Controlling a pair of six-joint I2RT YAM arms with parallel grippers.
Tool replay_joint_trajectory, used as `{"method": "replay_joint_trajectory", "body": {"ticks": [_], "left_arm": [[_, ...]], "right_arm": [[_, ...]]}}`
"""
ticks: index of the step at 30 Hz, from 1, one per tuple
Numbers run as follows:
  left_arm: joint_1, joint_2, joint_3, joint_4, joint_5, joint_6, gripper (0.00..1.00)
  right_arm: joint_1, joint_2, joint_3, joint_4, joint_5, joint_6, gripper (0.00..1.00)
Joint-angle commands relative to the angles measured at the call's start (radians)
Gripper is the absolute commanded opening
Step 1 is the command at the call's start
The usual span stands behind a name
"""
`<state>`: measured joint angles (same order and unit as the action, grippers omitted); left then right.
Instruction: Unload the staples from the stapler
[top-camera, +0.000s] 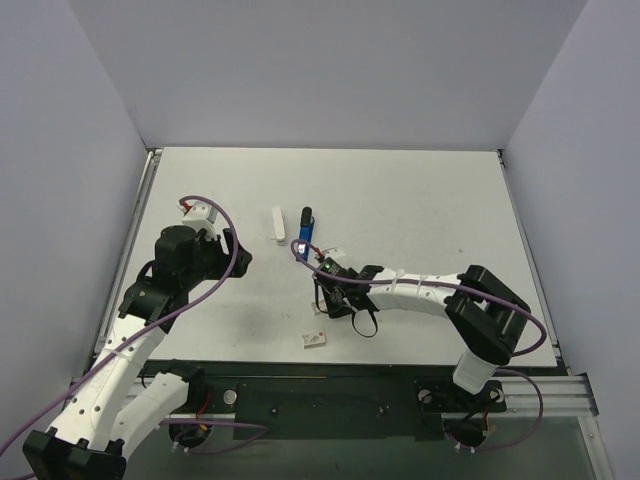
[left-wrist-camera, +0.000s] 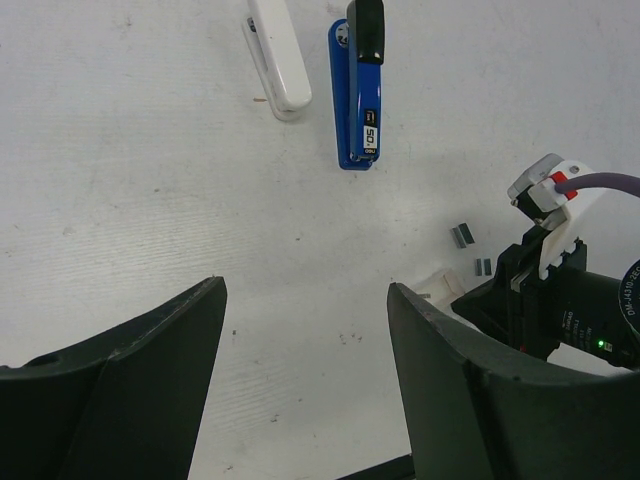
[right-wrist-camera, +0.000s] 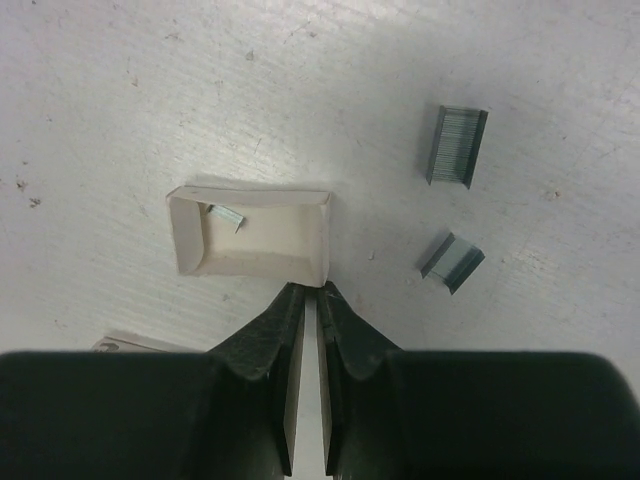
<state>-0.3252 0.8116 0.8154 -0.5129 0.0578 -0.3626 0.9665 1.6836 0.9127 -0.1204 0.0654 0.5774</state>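
Note:
The blue stapler (top-camera: 305, 232) with a black end lies closed on the table; it also shows in the left wrist view (left-wrist-camera: 358, 100). My right gripper (right-wrist-camera: 310, 292) is closed on the near right corner of a small open cardboard box (right-wrist-camera: 262, 255) that holds one loose staple (right-wrist-camera: 228, 215). Two staple strips (right-wrist-camera: 457, 147) (right-wrist-camera: 452, 262) lie on the table to the box's right. In the top view the right gripper (top-camera: 325, 297) is just in front of the stapler. My left gripper (left-wrist-camera: 305, 290) is open and empty, left of the stapler (top-camera: 240, 255).
A white stapler (top-camera: 278, 224) lies just left of the blue one, also in the left wrist view (left-wrist-camera: 278, 55). A small card piece (top-camera: 314, 340) lies near the table's front edge. Grey walls enclose the table on three sides.

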Motion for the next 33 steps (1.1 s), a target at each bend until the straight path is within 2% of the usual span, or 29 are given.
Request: {"method": "replay_joint_trajectory", "body": {"ticks": [1, 9, 15, 20, 28, 33], "left_arm": [[0.009, -0.008, 0.005, 0.040, 0.007, -0.004, 0.75], [0.012, -0.008, 0.005, 0.043, 0.010, -0.002, 0.76], [0.012, -0.011, 0.004, 0.045, 0.013, -0.004, 0.75], [0.015, -0.015, 0.005, 0.047, 0.017, -0.006, 0.76], [0.015, -0.023, 0.002, 0.045, 0.017, -0.004, 0.76], [0.015, -0.028, 0.002, 0.047, 0.019, -0.007, 0.77]], "right_arm": [[-0.011, 0.022, 0.028, -0.050, 0.034, -0.004, 0.08], [-0.006, 0.018, 0.043, -0.062, 0.001, -0.005, 0.09], [-0.008, -0.090, 0.040, -0.133, -0.030, -0.031, 0.14], [-0.015, -0.183, 0.074, -0.197, 0.022, -0.053, 0.25], [-0.098, -0.113, 0.164, -0.236, 0.072, -0.048, 0.39], [-0.130, -0.046, 0.215, -0.213, 0.074, -0.062, 0.42]]}}
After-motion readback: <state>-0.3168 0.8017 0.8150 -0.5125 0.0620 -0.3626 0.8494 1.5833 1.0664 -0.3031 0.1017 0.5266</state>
